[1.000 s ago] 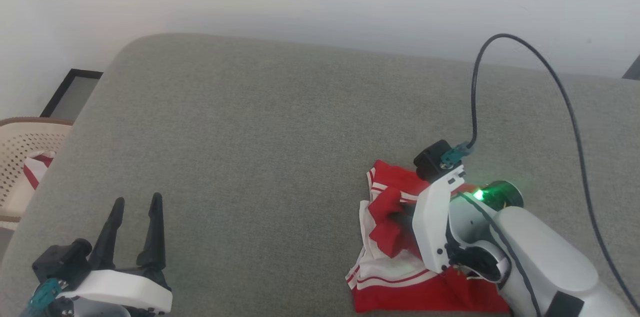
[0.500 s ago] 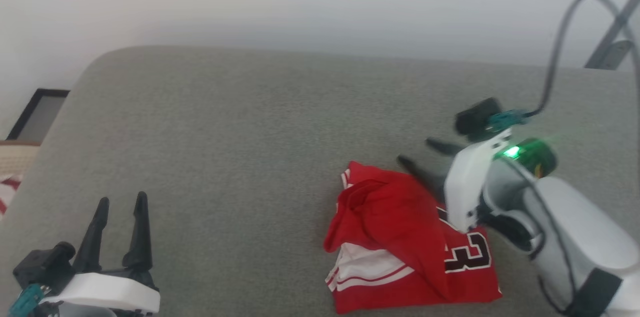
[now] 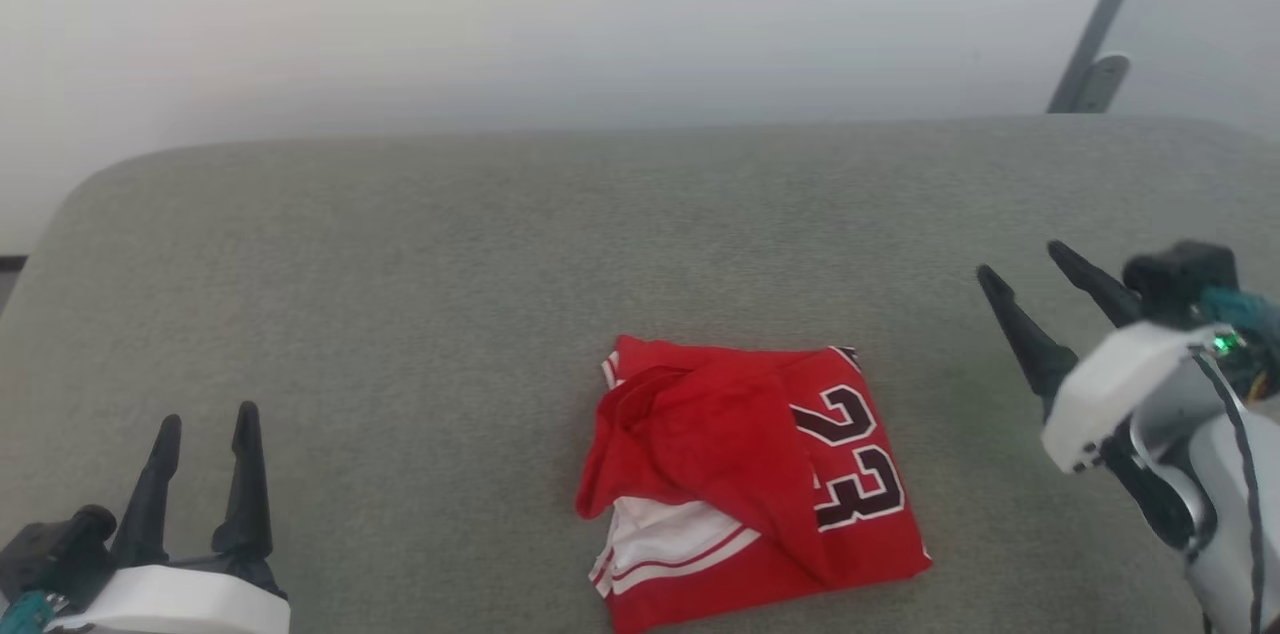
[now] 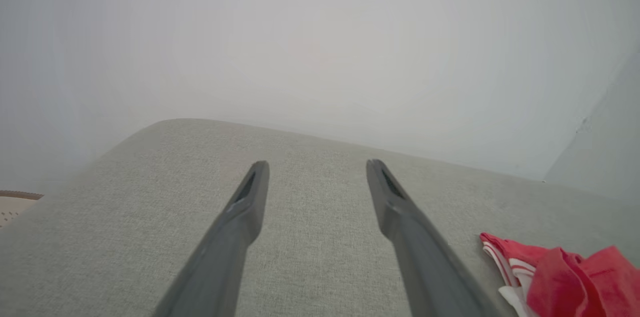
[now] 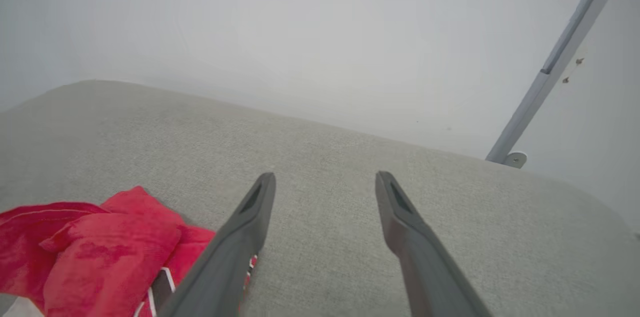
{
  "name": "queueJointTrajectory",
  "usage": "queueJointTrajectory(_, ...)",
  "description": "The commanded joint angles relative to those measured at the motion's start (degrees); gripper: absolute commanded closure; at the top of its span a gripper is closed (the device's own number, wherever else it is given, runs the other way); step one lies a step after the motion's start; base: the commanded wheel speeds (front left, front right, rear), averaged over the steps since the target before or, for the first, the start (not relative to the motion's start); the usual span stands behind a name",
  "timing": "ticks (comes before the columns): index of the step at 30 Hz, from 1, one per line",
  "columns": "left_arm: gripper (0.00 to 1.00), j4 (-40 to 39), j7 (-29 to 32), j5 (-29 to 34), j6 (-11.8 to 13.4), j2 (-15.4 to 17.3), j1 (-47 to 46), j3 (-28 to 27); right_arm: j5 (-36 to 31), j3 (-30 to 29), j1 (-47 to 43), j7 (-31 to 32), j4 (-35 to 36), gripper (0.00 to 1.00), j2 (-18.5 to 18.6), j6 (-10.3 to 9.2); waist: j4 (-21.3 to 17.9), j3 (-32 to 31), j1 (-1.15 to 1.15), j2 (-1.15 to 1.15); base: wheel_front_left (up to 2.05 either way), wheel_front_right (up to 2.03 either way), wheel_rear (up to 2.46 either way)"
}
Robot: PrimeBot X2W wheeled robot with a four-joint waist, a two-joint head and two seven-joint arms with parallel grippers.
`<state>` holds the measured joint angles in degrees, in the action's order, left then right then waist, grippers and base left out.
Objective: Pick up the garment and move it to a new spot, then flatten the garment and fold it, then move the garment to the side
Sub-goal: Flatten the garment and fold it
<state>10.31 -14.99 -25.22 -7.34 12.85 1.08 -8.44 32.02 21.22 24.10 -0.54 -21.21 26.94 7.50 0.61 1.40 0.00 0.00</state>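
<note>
In the head view the shirt (image 3: 760, 474) lies folded in a rough square (a black-and-white 23 facing up) on the grey fabric surface (image 3: 400, 264), with the left end effector (image 3: 208, 414) at lower left and the right end effector (image 3: 1020, 258) at right, both spread wide, empty and clear of the cloth. The left wrist view shows the shirt at its lower right corner. In the right wrist view the shirt sits bunched at lower left, partly behind one finger.
</note>
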Motion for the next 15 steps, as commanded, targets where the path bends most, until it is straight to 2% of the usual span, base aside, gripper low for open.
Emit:
queueJointTrajectory(1,0.0,0.0,-0.2,0.1,-0.2,0.5,1.0,-0.2,-1.0,-1.5,-1.3,-2.2,-0.7,0.0,-0.6,-0.04,-1.3,-0.1,0.0,0.0,0.0,0.0,0.0)
queueJointTrajectory(15,0.0,0.2,-0.2,0.6,-0.2,1.0,3.0,-1.1,-5.7,-10.3,-9.0,-11.8,-4.8,0.0,-3.8,-0.04,-3.8,-0.9,0.0,0.0,0.0,0.0,0.0)
